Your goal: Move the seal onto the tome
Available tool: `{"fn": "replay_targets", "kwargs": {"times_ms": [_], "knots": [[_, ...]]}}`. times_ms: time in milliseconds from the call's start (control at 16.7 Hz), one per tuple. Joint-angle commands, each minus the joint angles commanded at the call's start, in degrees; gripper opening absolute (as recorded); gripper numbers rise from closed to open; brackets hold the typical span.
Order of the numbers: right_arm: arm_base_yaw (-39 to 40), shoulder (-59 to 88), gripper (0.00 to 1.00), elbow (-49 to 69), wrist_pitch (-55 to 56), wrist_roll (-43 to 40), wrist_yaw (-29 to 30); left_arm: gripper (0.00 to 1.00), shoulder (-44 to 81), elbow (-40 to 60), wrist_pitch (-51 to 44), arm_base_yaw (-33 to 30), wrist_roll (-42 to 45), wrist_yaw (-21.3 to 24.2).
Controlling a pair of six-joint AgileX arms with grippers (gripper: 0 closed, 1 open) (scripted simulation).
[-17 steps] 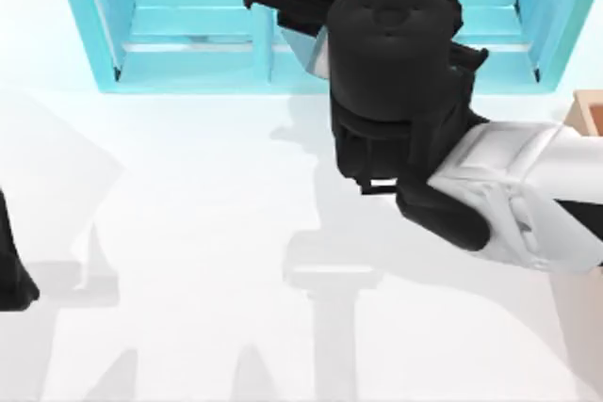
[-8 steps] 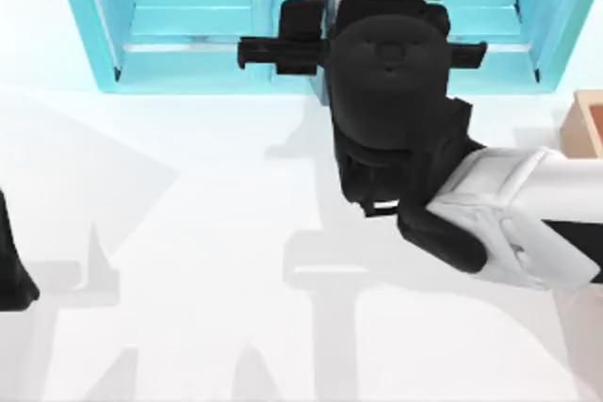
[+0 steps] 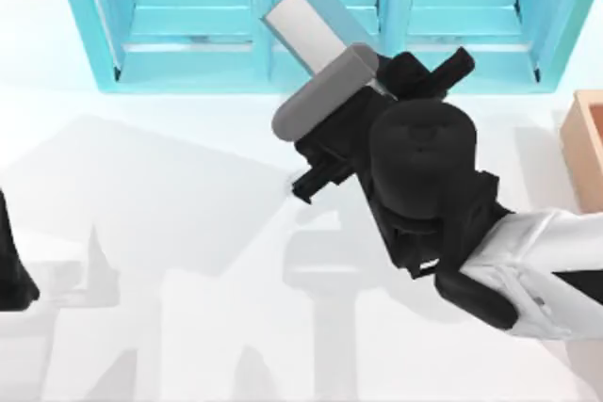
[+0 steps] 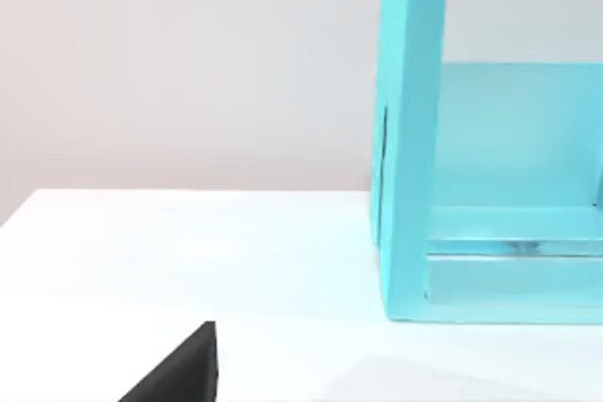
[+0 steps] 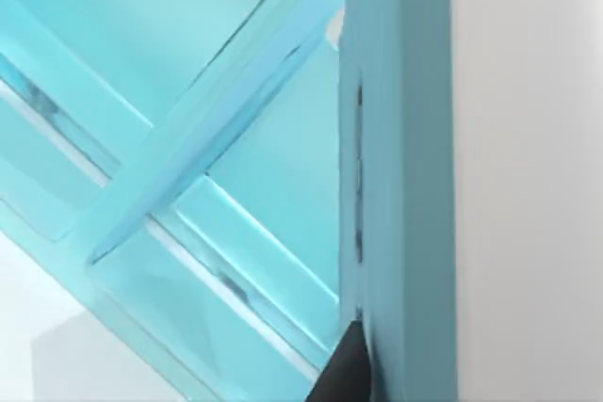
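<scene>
A rendered simulation workspace: a plain glossy white desk (image 3: pixel 170 233) against a blank pale wall, a flat-shaded teal compartmented shelf unit (image 3: pixel 188 35) at its far edge.

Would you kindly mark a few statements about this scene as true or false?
1. The thick teal-blue hardcover book with white page edges lies square to the teal compartmented shelf unit. False: in the top view it sits at a slant across the shelf's front.
2. The right gripper is at the book, in front of the shelf's middle. True.
3. The tan open box stands at the table's left edge. False: it is at the right edge.
4. The left arm is at the table's left edge, far from the book. True.
</scene>
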Motion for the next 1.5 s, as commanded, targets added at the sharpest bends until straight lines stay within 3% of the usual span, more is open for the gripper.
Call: {"fn": "replay_targets", "kwargs": {"times_ms": [300, 540, 720, 1500], "knots": [[-2.25, -0.73, 0.00, -9.15, 4.38, -27.70, -7.46, 1.00, 0.00, 0.00, 0.00, 0.00, 0.00, 0.00], [-3.93, -2.07, 0.00, -14.59, 6.43, -40.69, -11.87, 1.00, 0.00, 0.00, 0.00, 0.00, 0.00, 0.00], [-4.49, -2.59, 0.00, -16.21, 6.94, -43.96, -13.19, 1.00, 0.00, 0.00, 0.00, 0.00, 0.00, 0.00], [-4.09, -3.06, 0.00, -17.12, 6.84, -43.59, -12.74, 1.00, 0.00, 0.00, 0.00, 0.00, 0.00, 0.00]]}}
